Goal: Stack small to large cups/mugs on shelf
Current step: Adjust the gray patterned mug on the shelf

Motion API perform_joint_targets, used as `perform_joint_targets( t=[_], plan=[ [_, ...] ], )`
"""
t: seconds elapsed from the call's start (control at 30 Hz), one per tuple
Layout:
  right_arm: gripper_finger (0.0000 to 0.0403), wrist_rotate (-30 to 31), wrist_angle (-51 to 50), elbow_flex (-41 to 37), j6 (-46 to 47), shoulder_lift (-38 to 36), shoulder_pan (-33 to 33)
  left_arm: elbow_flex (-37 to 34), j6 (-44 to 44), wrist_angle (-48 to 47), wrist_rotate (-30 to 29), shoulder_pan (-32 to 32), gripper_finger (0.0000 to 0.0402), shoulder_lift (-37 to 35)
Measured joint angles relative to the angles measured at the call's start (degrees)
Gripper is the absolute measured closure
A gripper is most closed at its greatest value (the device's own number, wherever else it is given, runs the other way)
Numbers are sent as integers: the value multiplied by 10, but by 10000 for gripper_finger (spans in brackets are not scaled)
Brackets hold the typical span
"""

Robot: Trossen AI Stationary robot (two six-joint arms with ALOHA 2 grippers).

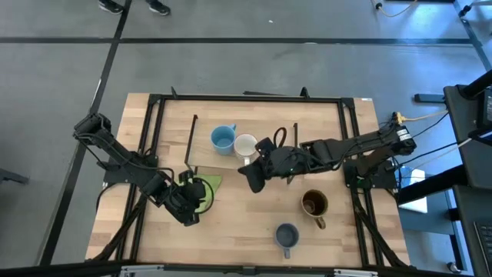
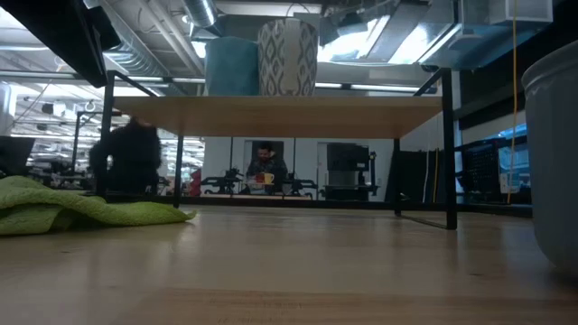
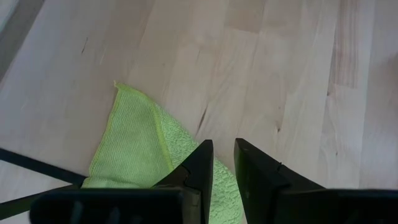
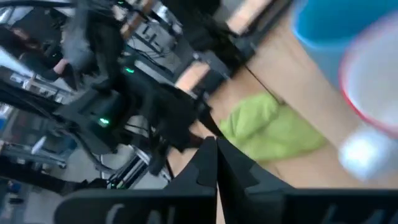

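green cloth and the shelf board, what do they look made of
Green cloth: soft microfibre-like fabric, judging by its fine nubbly weave, stitched edge and loose folds. Shelf board: pale wood or wood laminate, matte, on thin black legs, probably metal.

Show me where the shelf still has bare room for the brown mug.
The shelf is bare right of the white mug, up to its right frame end, though the shut right gripper hangs at its front edge. Its left part is crowded: light blue mug beside the white one. The left gripper sits over the green cloth.
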Motion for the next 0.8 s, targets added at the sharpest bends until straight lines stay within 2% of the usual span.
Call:
perform_joint_targets(
  t=[0.1,0.27,0.43,0.7,0.8],
  plan=[
    [403,9,-27,54,-68,21,-7,0,0,3,0,0,341,0],
    [403,35,-156,156,-169,68,-42,0,5,17,-3,1,341,0],
    [403,32,-229,234,-229,101,-89,0,7,41,-4,1,341,0],
    [403,-92,-257,259,-233,140,-146,0,6,42,-5,1,341,0],
    [403,-107,-255,258,-236,151,-146,0,6,42,-8,1,341,0]
  ],
)
